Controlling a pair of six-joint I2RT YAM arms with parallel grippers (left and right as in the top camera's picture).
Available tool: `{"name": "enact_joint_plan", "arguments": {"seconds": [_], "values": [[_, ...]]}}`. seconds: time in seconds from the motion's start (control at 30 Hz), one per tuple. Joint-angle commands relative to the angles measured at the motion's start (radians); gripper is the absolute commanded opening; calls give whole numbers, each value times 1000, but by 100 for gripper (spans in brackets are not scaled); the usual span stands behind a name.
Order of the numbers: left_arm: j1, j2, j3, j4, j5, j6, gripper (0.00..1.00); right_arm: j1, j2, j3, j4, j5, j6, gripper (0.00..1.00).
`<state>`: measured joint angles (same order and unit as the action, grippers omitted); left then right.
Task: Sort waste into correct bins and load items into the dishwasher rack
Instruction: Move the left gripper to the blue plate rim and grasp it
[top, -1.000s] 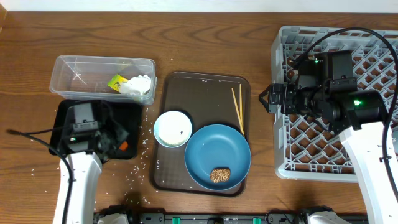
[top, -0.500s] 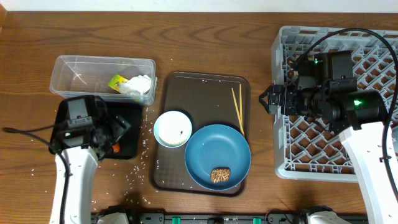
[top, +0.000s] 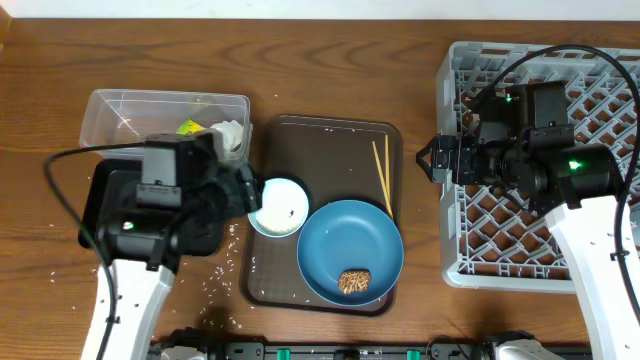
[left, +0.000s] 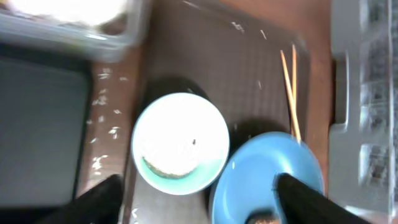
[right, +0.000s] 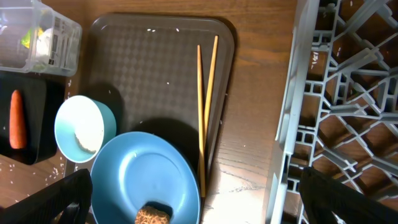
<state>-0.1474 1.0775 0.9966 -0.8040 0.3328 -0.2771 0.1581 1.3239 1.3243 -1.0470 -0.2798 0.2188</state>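
Note:
My left gripper hangs open and holds nothing above the left rim of the white bowl, which has a rice clump inside. Beside the bowl lies the blue dish with the brown food piece on it. Two chopsticks rest on the brown serving tray. The carrot lies in the black tray, which the left arm mostly hides from overhead. Tissue and wrapper sit in the clear tub. Over the dishwasher rack's left edge my right gripper is open and holds nothing.
Loose rice grains are scattered on the wooden table between the black tray and the serving tray. The rack fills the right side, with the right arm lying across it. A cable loops out from the left arm.
The left gripper opened and left the carrot in the black tray, then swung right to the white bowl. The right arm has not moved.

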Motion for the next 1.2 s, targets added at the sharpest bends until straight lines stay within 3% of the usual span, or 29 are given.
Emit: {"name": "enact_joint_plan", "arguments": {"seconds": [0.0,0.07,0.3,0.37,0.47,0.57,0.83,1.0,1.17], "values": [[-72,56,6,6,-58,101,73,20,6,3,3,3,-10,99],[-119,108,6,35,-108,101,69,20,6,3,6,3,-10,99],[-179,264,6,19,-267,13,68,20,6,3,-18,3,-11,99],[-180,287,6,36,-249,22,68,20,6,3,-25,3,-11,99],[-206,297,6,68,-93,101,66,20,6,3,-14,3,-11,99],[-264,297,6,45,-83,101,66,20,6,3,-8,3,-10,99],[-384,297,-16,-202,-153,-60,64,20,6,3,-19,3,-10,99],[-456,297,-111,-121,-58,-69,63,20,6,3,-4,3,-10,99],[-529,298,-195,-15,-76,-93,60,20,6,3,-5,3,-10,99]]}}
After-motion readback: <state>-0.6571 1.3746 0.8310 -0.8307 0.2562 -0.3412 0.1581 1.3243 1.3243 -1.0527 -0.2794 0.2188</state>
